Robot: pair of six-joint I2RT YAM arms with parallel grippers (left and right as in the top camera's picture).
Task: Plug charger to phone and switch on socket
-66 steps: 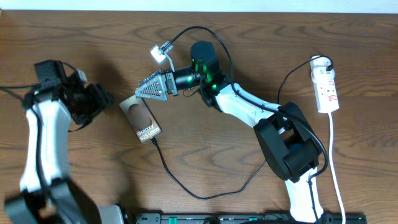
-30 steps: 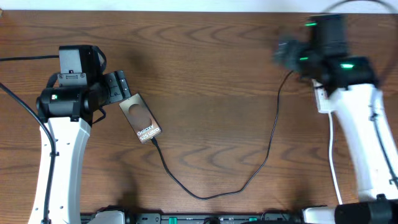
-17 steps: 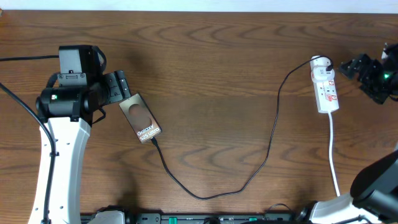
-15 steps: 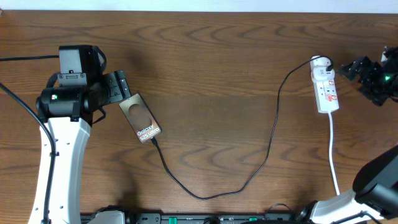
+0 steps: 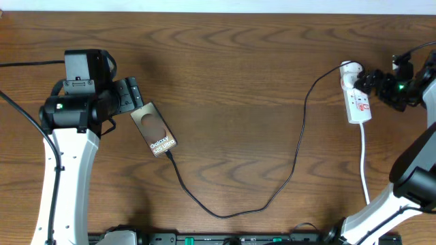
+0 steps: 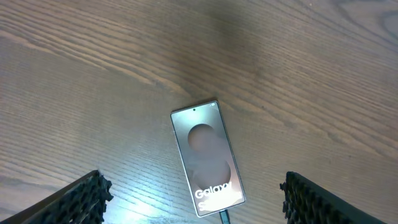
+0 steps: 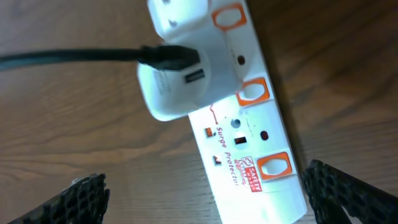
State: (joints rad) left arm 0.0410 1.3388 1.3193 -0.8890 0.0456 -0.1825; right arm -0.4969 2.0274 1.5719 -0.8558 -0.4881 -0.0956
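Observation:
The phone (image 5: 154, 129) lies face up on the wood table, "Galaxy" lettering at its near end; it also shows in the left wrist view (image 6: 207, 155). The charger cable (image 5: 298, 146) has its small tip in the phone's near end (image 6: 222, 216), loops across the table and ends in a white adapter (image 7: 174, 87) seated in the socket strip (image 5: 357, 99). My left gripper (image 5: 135, 95) is open and empty over the phone's far end. My right gripper (image 5: 371, 83) is open and empty beside the strip (image 7: 261, 140), whose orange switches face up.
The strip's white cord (image 5: 365, 170) runs toward the front edge on the right. The black cable's slack loops near the front middle (image 5: 218, 214). Both arm bases stand at the table's front corners.
The right gripper has moved left from the table's right edge to the strip's adapter end. The left arm, phone and cable have not moved in the last second.

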